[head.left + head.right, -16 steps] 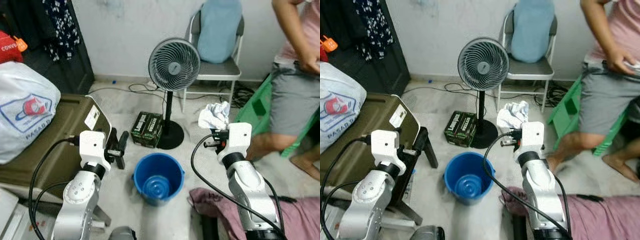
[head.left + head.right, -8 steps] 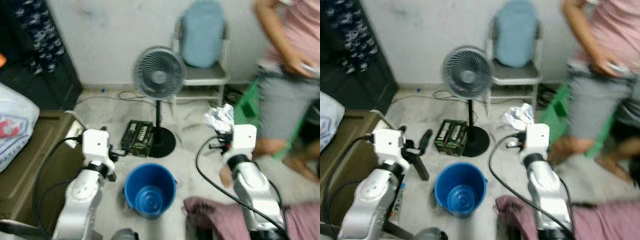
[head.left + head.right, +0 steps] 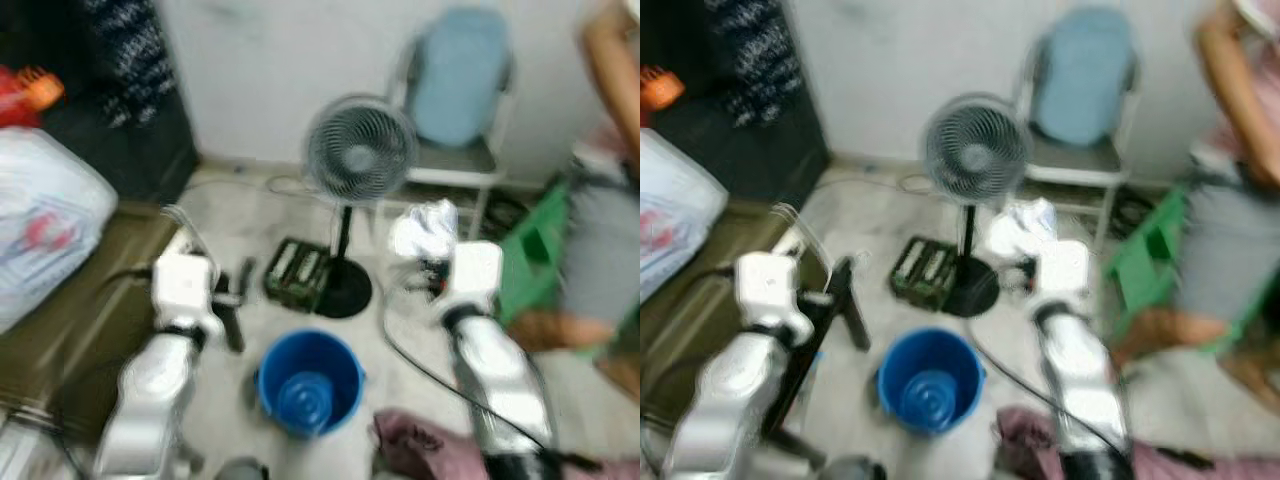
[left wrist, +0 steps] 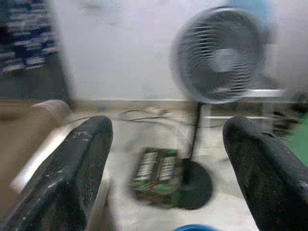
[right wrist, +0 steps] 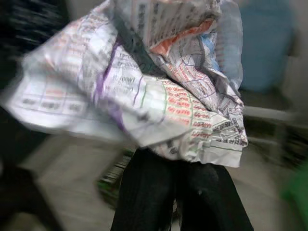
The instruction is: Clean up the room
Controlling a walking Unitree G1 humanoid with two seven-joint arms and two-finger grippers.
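Observation:
My right gripper (image 3: 428, 262) is shut on a crumpled ball of printed paper (image 3: 423, 231), held up over the floor to the right of the fan's base; in the right wrist view the crumpled paper (image 5: 144, 82) sits above the black fingers (image 5: 149, 192). My left gripper (image 3: 238, 300) stands open with nothing between its fingers (image 4: 72, 178), beside the olive box. A blue bucket (image 3: 310, 383) stands on the floor between my two arms, nearer than the paper. The views are blurred.
A standing fan (image 3: 360, 155) and a dark green box (image 3: 298, 274) are ahead, a blue-backed chair (image 3: 455, 100) behind them. An olive box (image 3: 60, 300) with a white bag (image 3: 45, 220) is left. A person (image 3: 600, 200) stands right beside a green stool (image 3: 530, 250). Pink cloth (image 3: 430, 450) lies nearby.
The camera has swung, shifting and blurring the whole scene. My right gripper still holds the crumpled paper; the left stays open.

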